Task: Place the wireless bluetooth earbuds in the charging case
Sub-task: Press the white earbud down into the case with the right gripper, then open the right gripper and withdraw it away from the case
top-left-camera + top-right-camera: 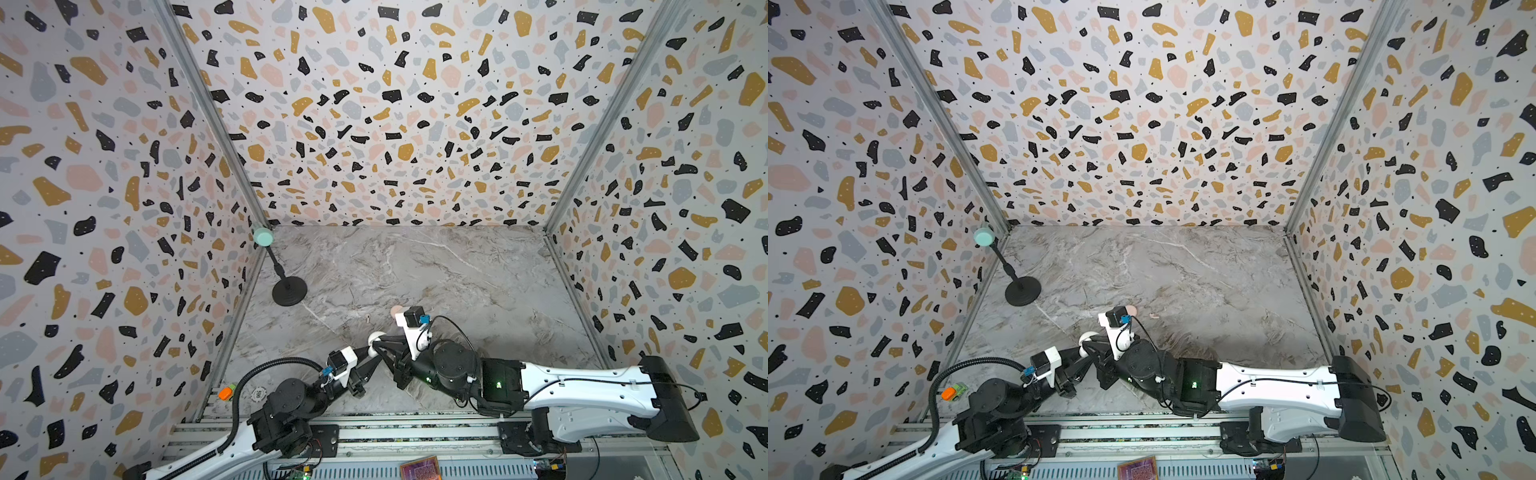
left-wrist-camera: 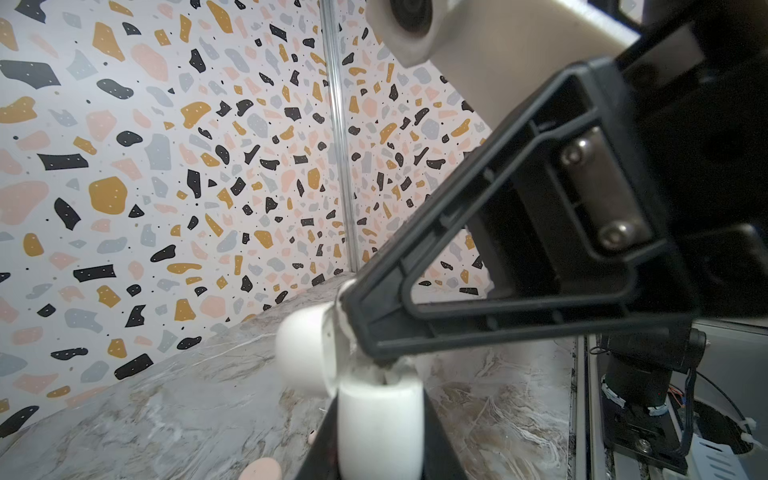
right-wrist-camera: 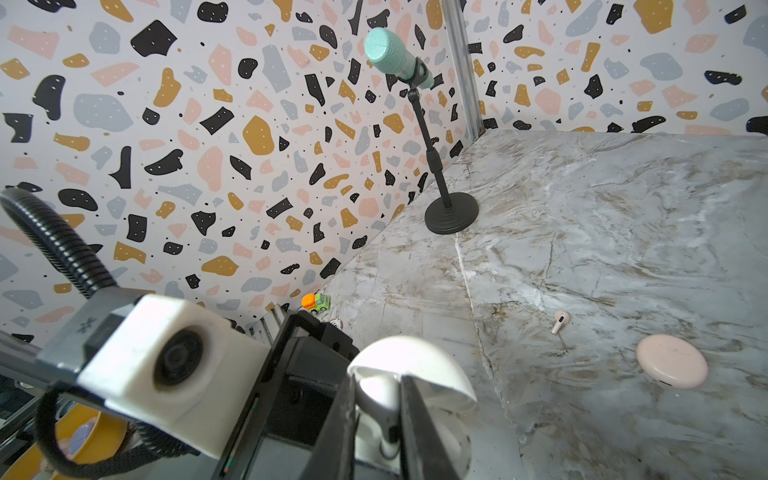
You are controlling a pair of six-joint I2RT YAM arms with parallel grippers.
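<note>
left gripper clamped on open white case, right gripper pinching white earbud at the case mouth. Line stem up with socket, press straight down, release once seated. pink earbud lies near pink case.

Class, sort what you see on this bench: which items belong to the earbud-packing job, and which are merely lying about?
Job: white case, open, in left gripper; white earbud in right gripper; pink earbud; closed pink case.
Lying about: microphone on its stand; toy truck.
</note>
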